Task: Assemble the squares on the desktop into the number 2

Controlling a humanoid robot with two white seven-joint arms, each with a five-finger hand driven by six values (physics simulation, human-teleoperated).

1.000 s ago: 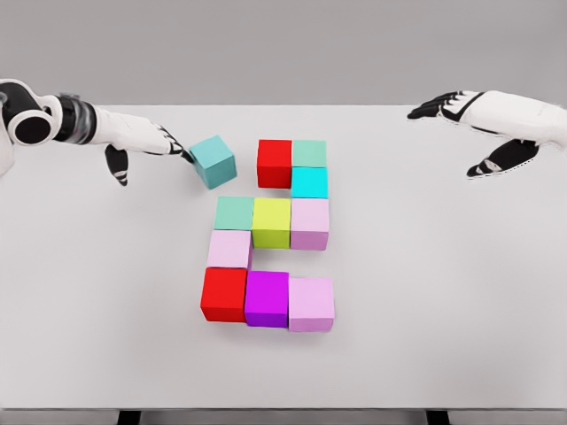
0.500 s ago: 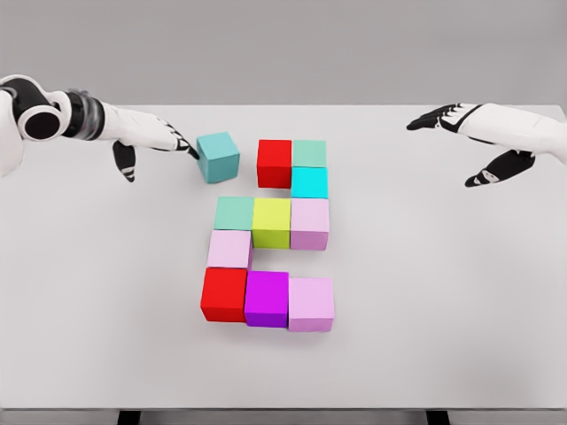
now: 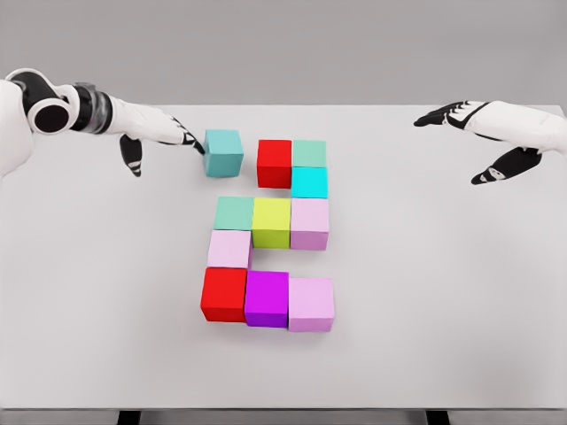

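My left hand (image 3: 158, 135) reaches flat across the white desktop (image 3: 443, 292), fingers extended and holding nothing, their tips touching the left face of a smooth teal cube (image 3: 223, 152) just beside the red cube (image 3: 275, 163). My right hand (image 3: 483, 133) hovers far right, fingers spread. Ten matte, sharp-edged blocks form the rest of the figure.

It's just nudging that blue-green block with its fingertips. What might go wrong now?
The left hand only touches the teal block on one side, so the block might twist instead of sliding straight. Pushed too far, it may bump the red block and knock the top row out of line. A gap between them would leave the 2 unfinished.
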